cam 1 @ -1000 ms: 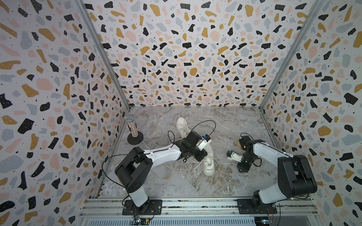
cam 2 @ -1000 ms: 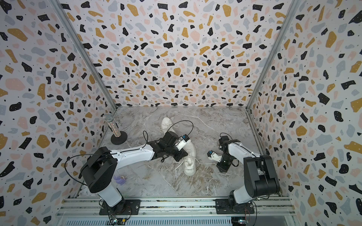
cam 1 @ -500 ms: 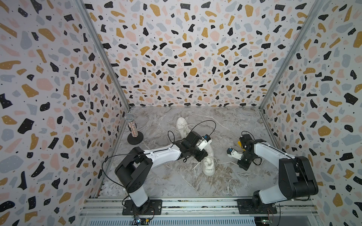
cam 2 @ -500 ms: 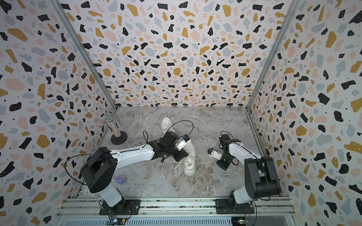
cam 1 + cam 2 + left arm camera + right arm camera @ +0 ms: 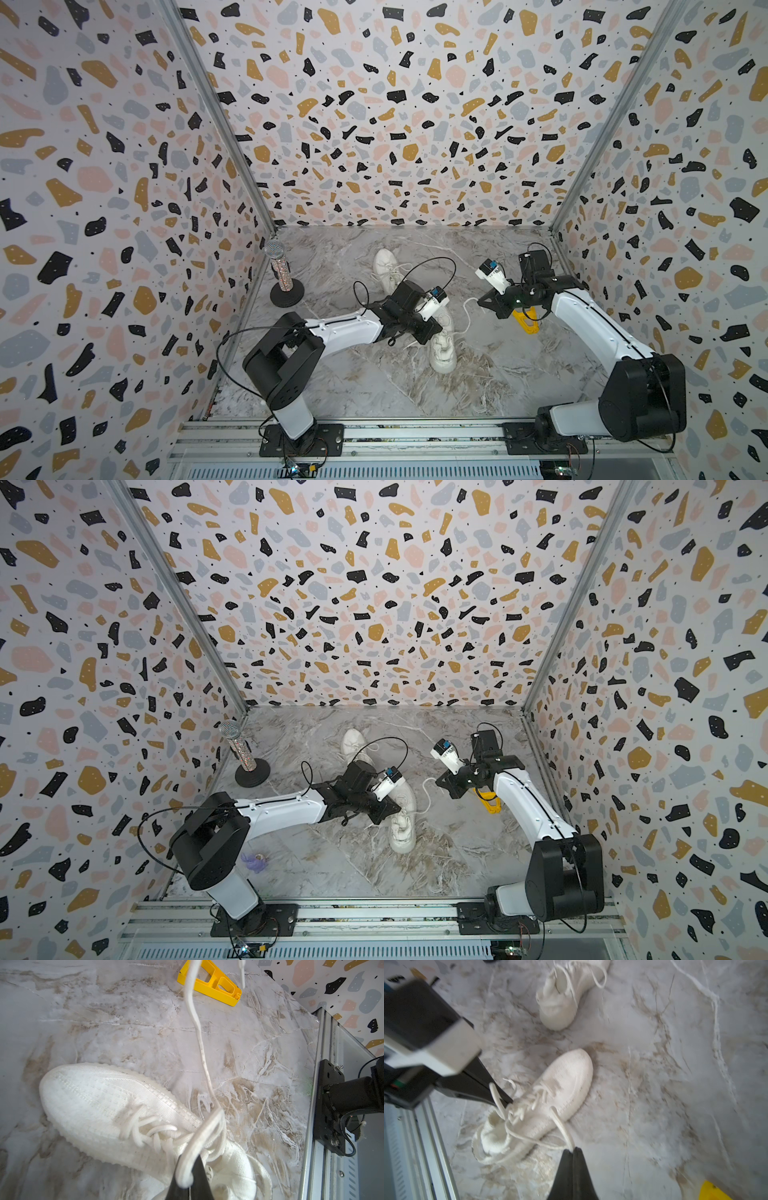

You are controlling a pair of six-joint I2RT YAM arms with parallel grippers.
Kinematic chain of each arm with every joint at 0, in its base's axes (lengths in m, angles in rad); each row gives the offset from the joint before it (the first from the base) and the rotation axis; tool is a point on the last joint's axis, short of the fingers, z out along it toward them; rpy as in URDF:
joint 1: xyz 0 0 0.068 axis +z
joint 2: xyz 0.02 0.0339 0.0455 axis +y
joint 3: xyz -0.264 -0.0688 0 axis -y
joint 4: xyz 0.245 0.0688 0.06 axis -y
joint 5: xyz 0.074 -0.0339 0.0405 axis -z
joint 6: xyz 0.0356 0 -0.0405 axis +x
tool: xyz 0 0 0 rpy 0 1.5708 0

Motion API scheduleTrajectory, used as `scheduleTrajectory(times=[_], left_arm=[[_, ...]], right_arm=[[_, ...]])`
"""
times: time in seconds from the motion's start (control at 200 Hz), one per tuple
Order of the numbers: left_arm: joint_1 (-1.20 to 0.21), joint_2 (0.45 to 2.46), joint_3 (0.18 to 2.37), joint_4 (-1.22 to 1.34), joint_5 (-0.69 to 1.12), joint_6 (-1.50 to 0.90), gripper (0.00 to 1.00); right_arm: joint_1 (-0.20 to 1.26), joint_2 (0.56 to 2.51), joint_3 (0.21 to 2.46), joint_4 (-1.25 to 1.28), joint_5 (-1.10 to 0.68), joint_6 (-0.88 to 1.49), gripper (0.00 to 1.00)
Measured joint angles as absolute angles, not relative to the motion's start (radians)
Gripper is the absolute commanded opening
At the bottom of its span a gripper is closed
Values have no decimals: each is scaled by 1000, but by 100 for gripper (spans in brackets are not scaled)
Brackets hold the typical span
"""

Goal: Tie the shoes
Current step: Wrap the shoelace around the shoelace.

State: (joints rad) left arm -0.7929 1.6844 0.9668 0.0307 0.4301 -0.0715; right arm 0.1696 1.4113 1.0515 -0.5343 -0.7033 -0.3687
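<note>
— Where is the near shoe, and which way does it lie?
— Mid-counter, flat on its sole. Its long axis runs front to back: heel toward the front rail, toe toward the back wall.
— And the far shoe?
— Further back and a little to the left, well apart from the near one. It lies about the same way, slightly slanted, with its toe cut off in the right wrist view.
— The left arm?
— It stretches low from its base across the counter, wrist dipped. The left tool sits over the near shoe's collar, its fingers pressed together on a lace loop that wraps over their tips.
— The right arm?
— It rises from its base toward the back, wrist bent leftward and raised above the counter. The right tool is fully closed, pinching a lace that runs from its tip back to the near shoe.
— Anything near it?
— A yellow piece on the counter, under the right wrist.
</note>
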Motion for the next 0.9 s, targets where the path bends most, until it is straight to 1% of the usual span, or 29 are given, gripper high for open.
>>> scheduleTrajectory(times=[0.15, 0.26, 0.561, 0.646, 0.696, 0.751, 0.901], left_arm=[[-793, 1676, 953, 52, 434, -60, 0], [-793, 1663, 945, 64, 437, -47, 0], [-793, 1655, 931, 88, 437, -33, 0], [-793, 1654, 928, 92, 437, -32, 0], [-793, 1654, 927, 92, 437, -30, 0], [-793, 1654, 927, 92, 437, -28, 0], [-793, 1654, 927, 92, 437, -25, 0]], right_arm=[[183, 1515, 1051, -387, -841, -236, 0], [207, 1605, 1056, -302, -902, -140, 0], [340, 1770, 1135, -227, -1004, -21, 0], [363, 1805, 1151, -238, -1026, -19, 8], [366, 1821, 1157, -262, -1031, -29, 14], [361, 1826, 1164, -299, -1033, -45, 21], [332, 1813, 1182, -371, -1042, -94, 34]])
